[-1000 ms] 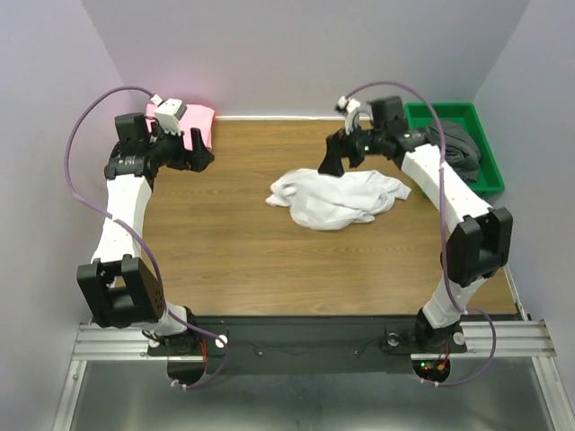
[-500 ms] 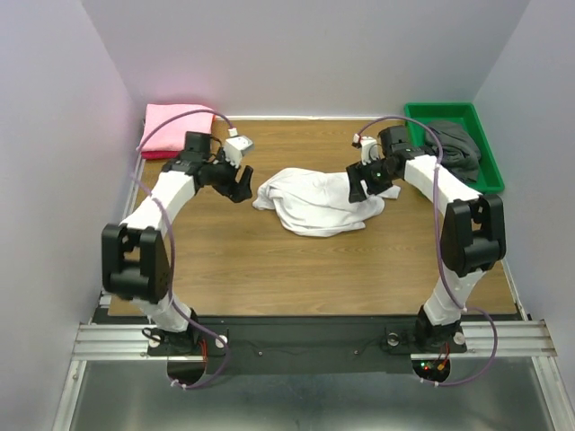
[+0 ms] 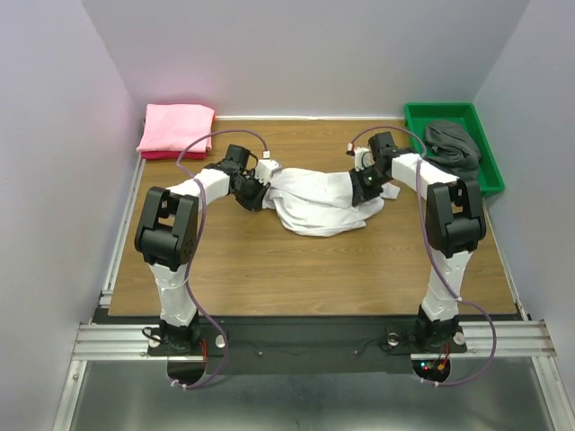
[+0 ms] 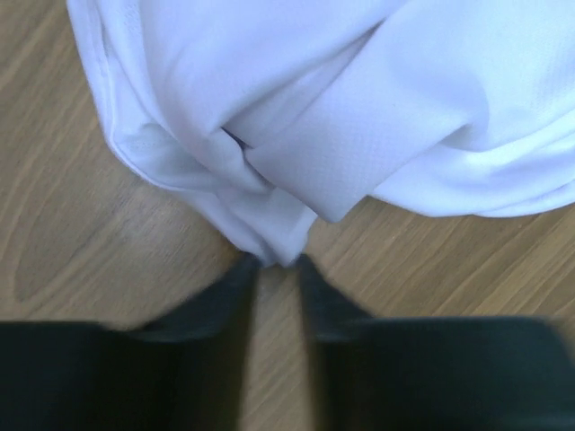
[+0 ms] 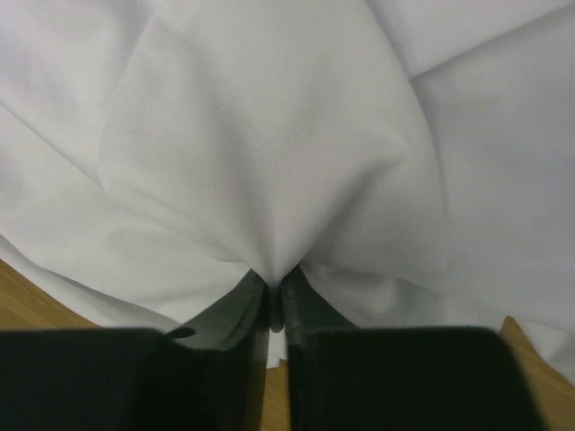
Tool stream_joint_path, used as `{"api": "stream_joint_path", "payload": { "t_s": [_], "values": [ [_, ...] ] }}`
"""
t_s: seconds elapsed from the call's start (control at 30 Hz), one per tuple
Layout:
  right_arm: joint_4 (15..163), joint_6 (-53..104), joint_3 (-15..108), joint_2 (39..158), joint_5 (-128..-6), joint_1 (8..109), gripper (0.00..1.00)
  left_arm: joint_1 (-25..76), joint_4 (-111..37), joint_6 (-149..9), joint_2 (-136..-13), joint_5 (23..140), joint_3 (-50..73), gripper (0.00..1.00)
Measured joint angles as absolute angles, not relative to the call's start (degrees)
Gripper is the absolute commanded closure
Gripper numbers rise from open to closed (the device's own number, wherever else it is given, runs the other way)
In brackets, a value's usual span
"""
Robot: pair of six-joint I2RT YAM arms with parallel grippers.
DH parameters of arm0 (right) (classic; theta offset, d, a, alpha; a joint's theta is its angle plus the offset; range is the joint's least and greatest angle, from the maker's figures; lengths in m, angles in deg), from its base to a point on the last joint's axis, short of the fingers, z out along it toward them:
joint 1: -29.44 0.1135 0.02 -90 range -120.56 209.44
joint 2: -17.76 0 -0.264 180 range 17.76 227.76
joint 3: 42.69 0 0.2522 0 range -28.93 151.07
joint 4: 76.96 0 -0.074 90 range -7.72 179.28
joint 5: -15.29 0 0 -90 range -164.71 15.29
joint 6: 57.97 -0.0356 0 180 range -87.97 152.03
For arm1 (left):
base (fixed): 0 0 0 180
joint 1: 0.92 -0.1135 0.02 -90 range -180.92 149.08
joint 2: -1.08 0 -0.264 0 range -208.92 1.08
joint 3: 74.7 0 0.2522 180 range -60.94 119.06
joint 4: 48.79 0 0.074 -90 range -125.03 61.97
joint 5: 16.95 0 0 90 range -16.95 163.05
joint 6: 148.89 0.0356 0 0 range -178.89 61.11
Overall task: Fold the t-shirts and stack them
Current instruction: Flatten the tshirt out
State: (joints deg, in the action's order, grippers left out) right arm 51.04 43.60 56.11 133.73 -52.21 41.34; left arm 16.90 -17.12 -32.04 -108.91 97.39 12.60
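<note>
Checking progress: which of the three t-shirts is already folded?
The pink t-shirt, flat at the far-left corner; white t-shirt lies crumpled, grey t-shirt heaped in the tray.

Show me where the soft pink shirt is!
In the top view, the folded pink cloth t-shirt lies at the far left corner of the wooden table, apart from the crumpled white cloth t-shirt in the middle.

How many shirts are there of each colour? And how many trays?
white t-shirt: 1
pink t-shirt: 1
dark grey t-shirt: 1
green tray: 1
Total: 4 things, 3 of them shirts
</note>
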Motion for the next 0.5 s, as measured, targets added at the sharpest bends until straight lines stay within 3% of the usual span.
{"api": "stream_joint_path", "payload": {
  "t_s": [0.03,0.23,0.5],
  "values": [
    [51.0,43.3,56.6,133.7,-52.1,41.4,0.99,16.9,-17.3,-31.5,-108.9,97.2,12.7,1.0],
    [51.0,42.5,60.9,132.5,-50.2,41.4,0.99,15.8,-18.0,-28.1,-105.7,95.7,9.0,1.0],
    [51.2,44.1,65.5,123.7,-46.0,41.3,0.99,13.6,-12.5,-13.0,-84.4,93.9,-5.1,1.0]
  ]
}}
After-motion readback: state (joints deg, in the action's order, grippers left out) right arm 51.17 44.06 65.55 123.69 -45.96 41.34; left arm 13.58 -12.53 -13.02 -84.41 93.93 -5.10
